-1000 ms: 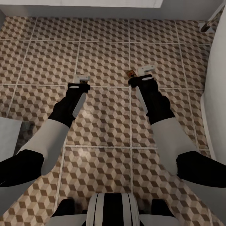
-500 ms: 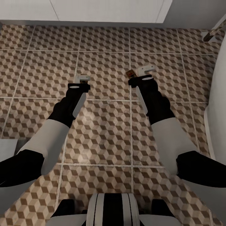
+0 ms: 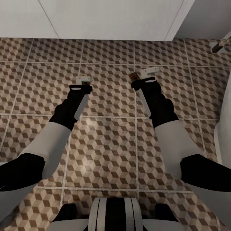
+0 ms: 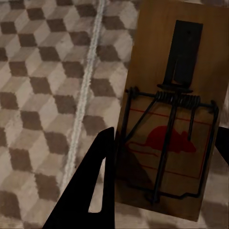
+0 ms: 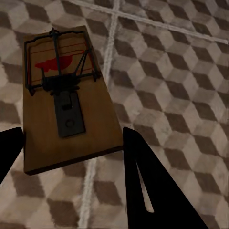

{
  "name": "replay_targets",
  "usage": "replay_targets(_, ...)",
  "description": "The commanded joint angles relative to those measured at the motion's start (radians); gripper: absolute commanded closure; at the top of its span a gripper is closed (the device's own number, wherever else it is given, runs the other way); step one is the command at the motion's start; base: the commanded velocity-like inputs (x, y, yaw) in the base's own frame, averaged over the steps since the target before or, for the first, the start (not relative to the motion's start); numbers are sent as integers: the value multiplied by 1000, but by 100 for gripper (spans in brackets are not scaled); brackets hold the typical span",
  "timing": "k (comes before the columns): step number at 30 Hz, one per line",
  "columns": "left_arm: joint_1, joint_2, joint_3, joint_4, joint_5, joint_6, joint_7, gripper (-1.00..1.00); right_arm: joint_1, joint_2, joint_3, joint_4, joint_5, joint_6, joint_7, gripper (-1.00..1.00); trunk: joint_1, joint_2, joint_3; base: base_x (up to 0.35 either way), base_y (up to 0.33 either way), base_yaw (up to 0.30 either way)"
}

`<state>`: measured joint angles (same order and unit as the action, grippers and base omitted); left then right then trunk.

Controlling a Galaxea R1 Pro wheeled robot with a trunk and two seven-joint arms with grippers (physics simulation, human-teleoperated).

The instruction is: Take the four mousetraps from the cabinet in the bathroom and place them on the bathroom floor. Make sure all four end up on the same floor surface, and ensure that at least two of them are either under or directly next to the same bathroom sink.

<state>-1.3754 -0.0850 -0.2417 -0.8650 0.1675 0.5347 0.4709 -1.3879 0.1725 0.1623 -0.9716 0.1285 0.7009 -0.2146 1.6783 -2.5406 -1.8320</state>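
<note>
Each of my grippers holds one of the mousetraps above the bathroom floor (image 3: 106, 138). My left gripper (image 3: 84, 80) is shut on a tan board with a black spring bar and a red mouse print, the mousetrap (image 4: 171, 119), which sits between dark fingers (image 4: 90, 191). The right gripper (image 3: 145, 74) is shut on a second mousetrap (image 3: 133, 75). In the right wrist view that mousetrap (image 5: 67, 100) lies flat between the right gripper (image 5: 78, 162) fingers, over a grout line.
A white panelled front (image 3: 112, 19) runs along the far edge of the tiles ahead. A white curved rim (image 3: 224, 128) borders the floor at the right, with a chrome fitting (image 3: 219, 46) beyond it. My base (image 3: 115, 213) shows at the near edge.
The whole view has shifted: the white front ahead takes up more of the picture and the tiles have slid toward me. Both arms hold the same pose with their traps.
</note>
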Motion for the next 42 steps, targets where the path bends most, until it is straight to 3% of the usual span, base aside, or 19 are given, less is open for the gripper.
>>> replay_targets(1,-1,1,-4,-1,8,4,12,100,0,-1,2,1,6,7,-3,100,0,0,-1,330,93,0)
replay_targets(7,-1,1,-4,-2,7,4,12,100,0,0,1,51,6,-12,0,100,0,0,-1,149,46,0)
replay_targets(17,2,1,-4,2,8,2,12,100,0,2,0,219,6,-145,-4,100,0,0,-1,6,2,0)
replay_targets(34,4,4,-4,6,10,2,12,100,0,2,0,232,8,-161,-4,100,0,0,-1,210,33,0)
replay_targets(42,36,13,-4,49,9,-3,13,100,0,2,0,231,8,-160,-3,100,0,0,-1,28,15,0)
